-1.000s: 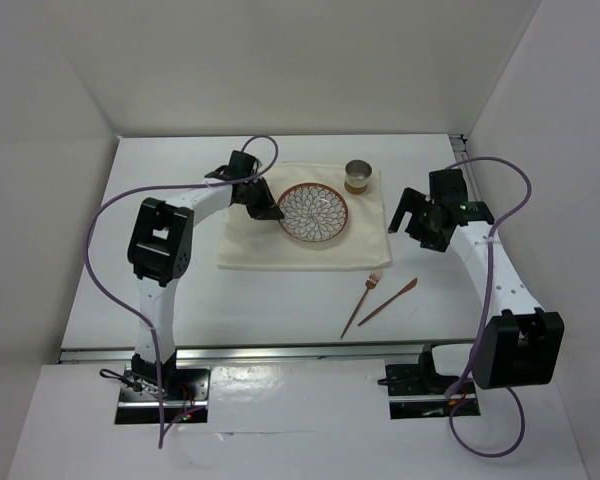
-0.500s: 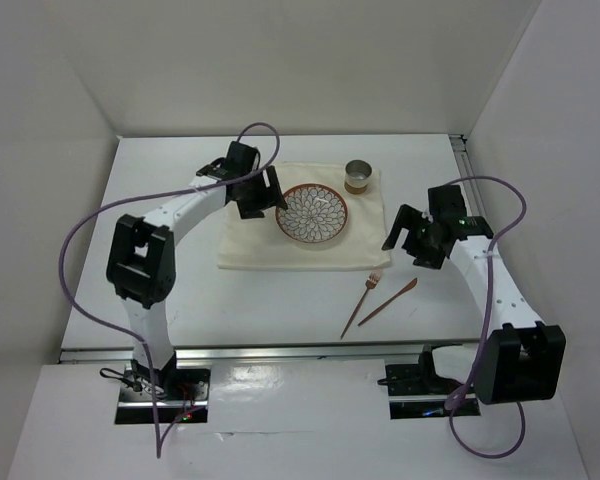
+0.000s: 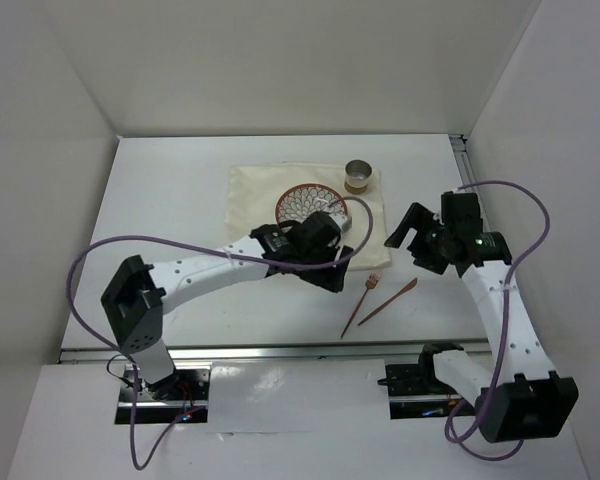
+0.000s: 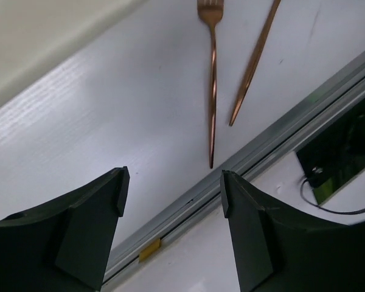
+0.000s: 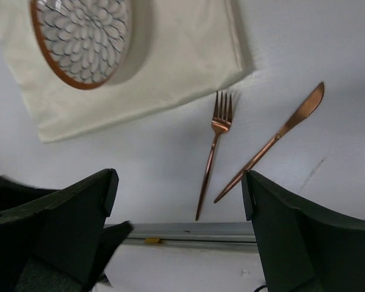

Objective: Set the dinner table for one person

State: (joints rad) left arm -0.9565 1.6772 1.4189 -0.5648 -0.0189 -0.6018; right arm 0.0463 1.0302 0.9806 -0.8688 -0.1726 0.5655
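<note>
Both grippers are wide open and hold nothing. The left gripper (image 4: 173, 188) hangs over the near edge of the mat (image 3: 255, 190), looking at the fork (image 4: 212, 85). The knife (image 4: 255, 61) lies just beside the fork, both on the bare dinner table (image 3: 170, 190), off the mat. The right gripper (image 5: 179, 188) hangs to the right of the mat. The plate (image 5: 79, 36) and cup (image 3: 358, 176) sit on the mat. I think the fork is next: go down, pinch its thin handle, and lay it on the mat.

left gripper (image 3: 324, 270): jaws apart, empty, left arm (image 3: 202, 276) stretched low | right gripper (image 3: 404, 231): jaws wide, empty
</note>
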